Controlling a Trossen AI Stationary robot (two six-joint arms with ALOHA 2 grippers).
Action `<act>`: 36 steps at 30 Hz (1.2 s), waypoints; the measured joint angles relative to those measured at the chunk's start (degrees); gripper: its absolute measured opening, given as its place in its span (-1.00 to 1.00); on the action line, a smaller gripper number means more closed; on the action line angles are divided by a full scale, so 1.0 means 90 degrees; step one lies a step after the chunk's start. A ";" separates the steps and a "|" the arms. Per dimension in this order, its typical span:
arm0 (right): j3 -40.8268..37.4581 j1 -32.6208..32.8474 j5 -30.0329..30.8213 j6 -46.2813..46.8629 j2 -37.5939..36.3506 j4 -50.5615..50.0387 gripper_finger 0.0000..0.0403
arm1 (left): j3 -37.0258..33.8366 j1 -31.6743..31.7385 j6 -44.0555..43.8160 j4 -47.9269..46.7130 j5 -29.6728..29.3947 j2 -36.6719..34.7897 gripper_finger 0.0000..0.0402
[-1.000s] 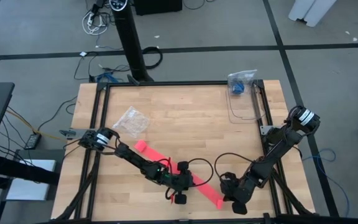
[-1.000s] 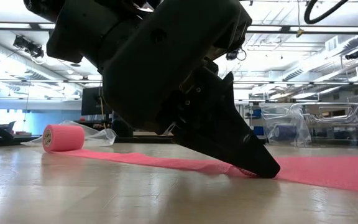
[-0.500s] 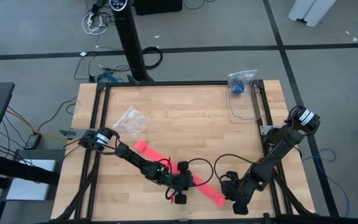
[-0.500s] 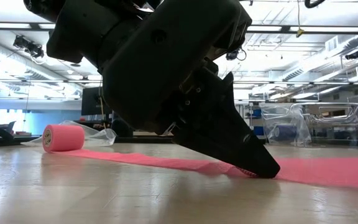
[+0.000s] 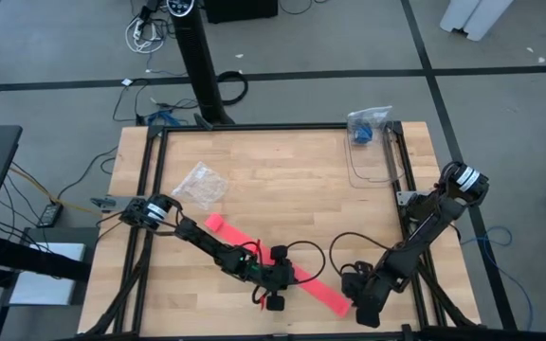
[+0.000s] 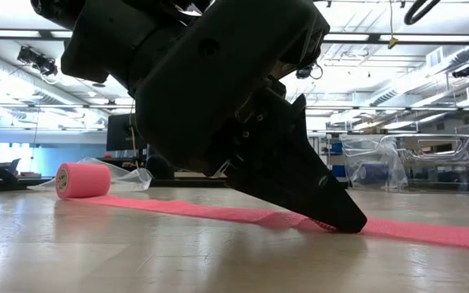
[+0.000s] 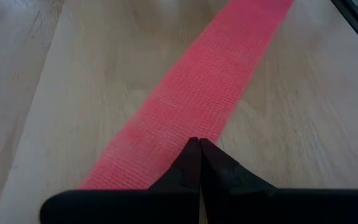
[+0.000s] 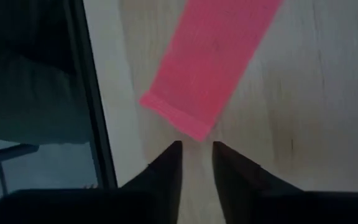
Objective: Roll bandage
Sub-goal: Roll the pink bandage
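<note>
The pink-red bandage lies on the wooden table as a long flat strip. Its rolled end sits at the left and shows as a small roll in the low view. Its free end is near the table's front edge. My left gripper is shut, with its tip down on the strip's middle stretch. My right gripper is slightly open just short of the free end, touching nothing that shows. My left gripper presses its shut fingertips down on the flat strip, on its middle stretch between roll and free end. The fingers slant down from above and point along the strip toward the free end. The strip lies flat on the table under them.
A clear wrinkly plastic bag lies behind the roll at the left. A transparent container stands at the far right, also in the low view. A black frame rail runs close by the free end.
My right gripper has gone a little toward the table's right edge. The stretch of strip beyond my left fingertips now shows lower and thinner in the low view. The roll and my left gripper have stayed put.
</note>
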 joint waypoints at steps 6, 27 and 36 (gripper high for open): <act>0.0000 -0.0301 0.0037 -0.0230 0.0000 0.0289 -0.28 | -0.0010 0.0005 0.0018 0.0074 0.0000 0.0003 -0.97; 0.0000 -0.0418 0.1151 -0.1508 -0.0002 0.1071 -0.56 | 0.0152 0.0039 -0.0130 0.0337 0.0440 0.0005 -0.97; -0.0002 -0.0386 0.1703 -0.1786 -0.0002 0.1066 -0.55 | 0.0470 0.0036 -0.0085 -0.0274 0.0509 0.0002 -0.96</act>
